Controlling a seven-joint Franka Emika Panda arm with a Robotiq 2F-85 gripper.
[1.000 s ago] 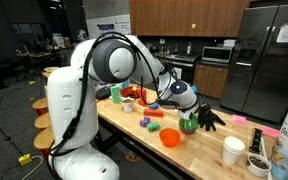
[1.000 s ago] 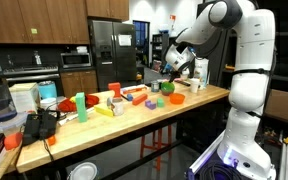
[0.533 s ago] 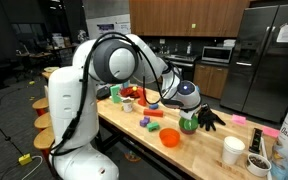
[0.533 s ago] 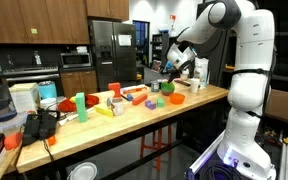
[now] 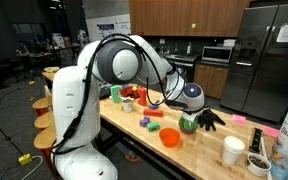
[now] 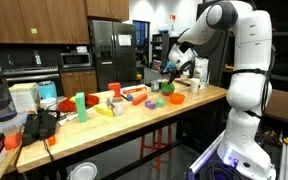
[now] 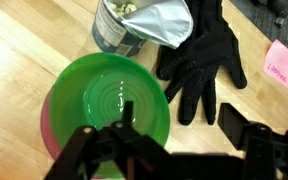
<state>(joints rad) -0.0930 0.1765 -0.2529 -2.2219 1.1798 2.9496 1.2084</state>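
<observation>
Gripper point(image 7: 179, 125) hung low over the green bowl point(image 7: 104, 100) on the wooden table point(image 7: 24, 60). In the wrist view the jaws stood wide apart and gripped nothing. One finger point(image 7: 125, 118) was over the bowl's inside and the other was outside it, above the table near the black glove point(image 7: 199, 55), so the bowl's near rim lay between them. Contact with the rim could not be made out. The bowl sat upright with its mouth up and looked empty. A pink edge point(image 7: 48, 125) showed under its left side, possibly a second bowl nested beneath, but the view was too tight to say. A tin can point(image 7: 119, 30) with its lid point(image 7: 164, 22) bent back stood just beyond the bowl, close to the rim. The glove lay flat just beside the bowl and can, fingers spread toward the camera. A pink sticky note point(image 7: 280, 62) lay past the glove near the frame edge. In an exterior view the gripper point(image 5: 191, 108) pointed down onto the green bowl point(image 5: 188, 125), with the glove point(image 5: 210, 118) beside it. An orange bowl point(image 5: 170, 137) sat nearer the table's front edge and a white cup point(image 5: 233, 150) stood well apart. In an exterior view from the opposite side the gripper point(image 6: 171, 78) sat over the green bowl point(image 6: 169, 87) at the far end of the table.
</observation>
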